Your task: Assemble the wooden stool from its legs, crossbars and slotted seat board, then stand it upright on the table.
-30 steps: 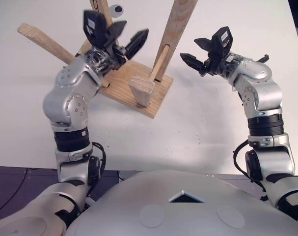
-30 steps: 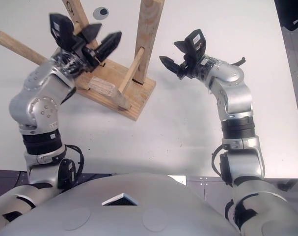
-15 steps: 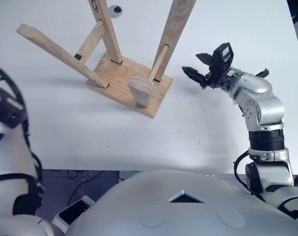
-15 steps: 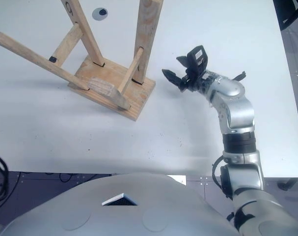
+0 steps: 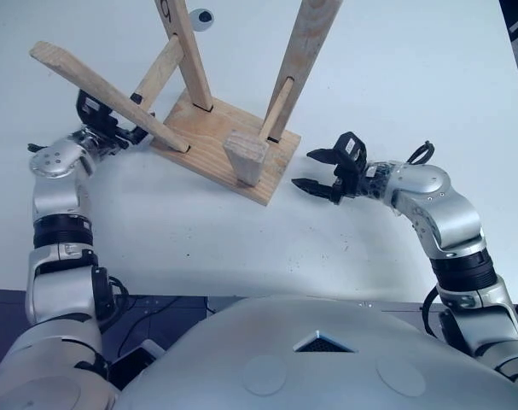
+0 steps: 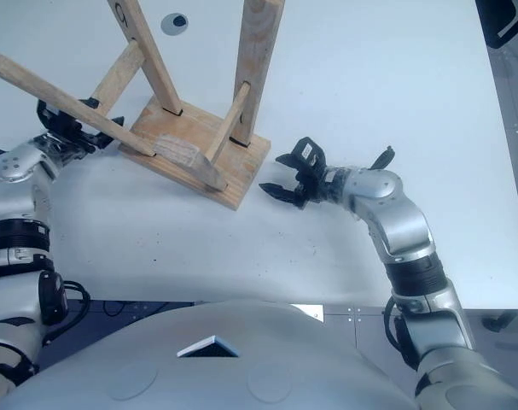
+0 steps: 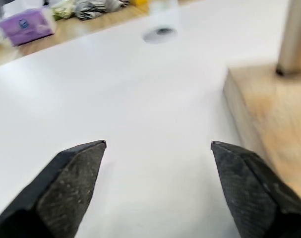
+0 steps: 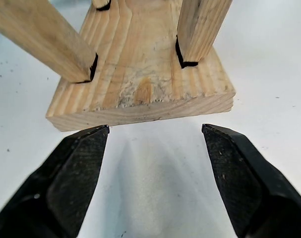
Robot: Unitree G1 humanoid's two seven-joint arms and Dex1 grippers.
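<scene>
1. Found the stool upside down: slotted seat board (image 5: 209, 141) flat on the table (image 5: 395, 77), legs up, one slanted leg (image 5: 96, 90) leaning out over the left gripper (image 5: 113, 126).
2. Recorded the right gripper (image 8: 154, 130) with fingers spread wide, holding nothing, low over the table.
3. Noted the seat board straight ahead of that gripper, its short end face square to the open fingers, just beyond the tips and apart from them.
4. Traced the board's long axis straight away from the right gripper, toward the left one at the opposite short end.
5. Recorded the left gripper likewise spread and empty, just beside that far end, with the board edge ahead and off to one side of its fingers, not between them.
6. Judged both grippers about equally near, the right better lined up for a hold on the end face.
7. Judged assembly apparently done and only the turn upright outstanding.
8. Flagged a risk: tall legs likely to swing or tip the stool during the turn.
</scene>
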